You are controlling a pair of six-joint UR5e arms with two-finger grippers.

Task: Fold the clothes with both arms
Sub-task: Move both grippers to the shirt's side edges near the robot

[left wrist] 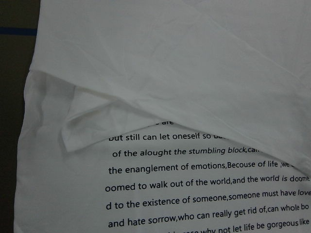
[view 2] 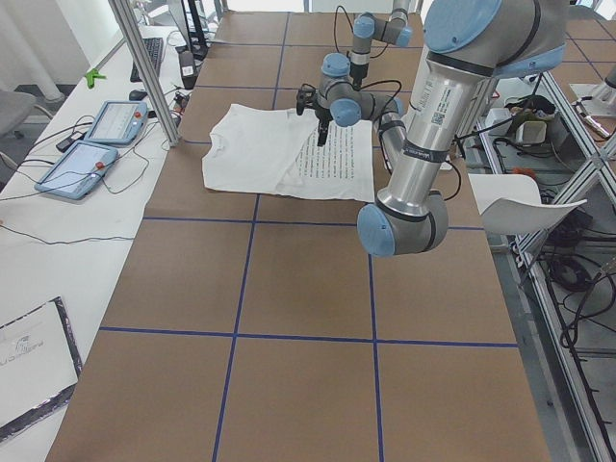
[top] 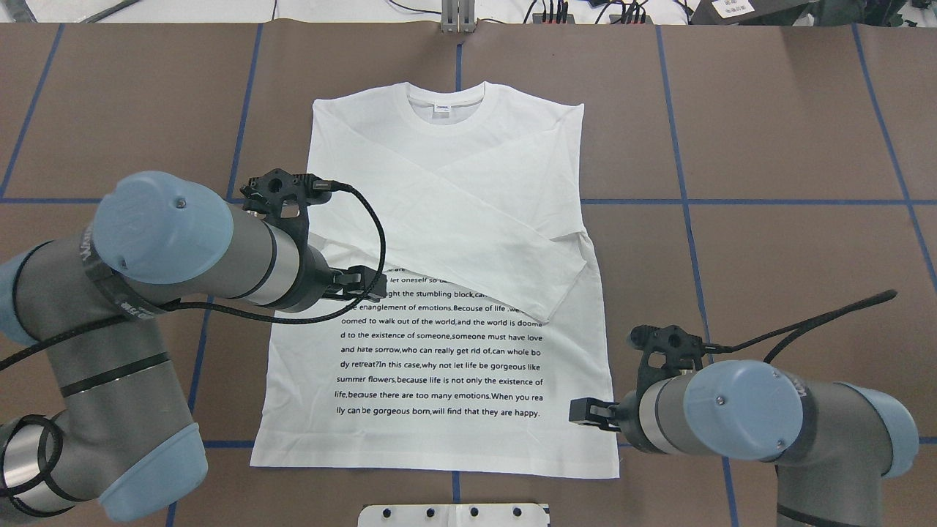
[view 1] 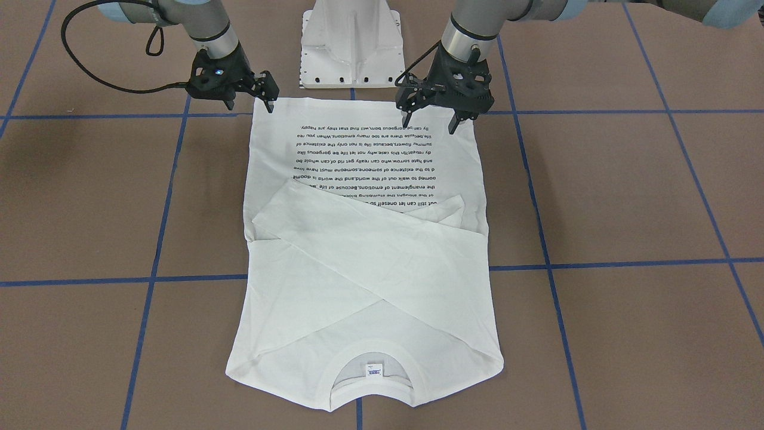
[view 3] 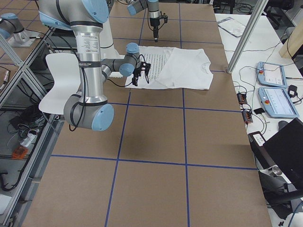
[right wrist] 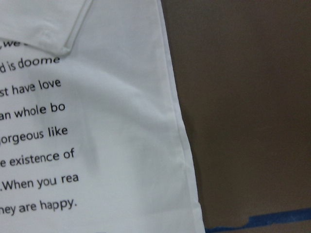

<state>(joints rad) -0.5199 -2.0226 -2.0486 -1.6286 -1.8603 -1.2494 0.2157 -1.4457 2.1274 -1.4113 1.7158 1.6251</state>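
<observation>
1. Collar first, seen from across the bench [view 1: 627,197]: the ribbed neck with its small label [view 1: 374,371] points away from the robot, so the hem lies within easy reach of both arms.
2. Behind it the white T-shirt [view 1: 358,269] lies flat, print side up, near the middle of the bench.
3. Both long sleeves [view 1: 370,239] are laid across the chest and cross each other. That trims the garment to a plain rectangle, ready to be folded lengthwise.
4. Farther on, the block of black text [view 1: 370,161] is partly covered by the sleeves. The cloth below them looks smooth.
5. At the hem [view 1: 358,101] the right claw [view 1: 249,107] hangs by one corner; the left claw [view 1: 430,122] is high above the shirt, near the sleeves. Both stand wide open and hold nothing. The wrist views show cloth and bare bench from above, so I judge neither has pinched it.
6. One claw by a corner suggests the next step: grip both corners and carry the hem towards the collar evenly, so the fold stays square.
7. Farthest back stands the white pedestal [view 1: 351,48].
</observation>
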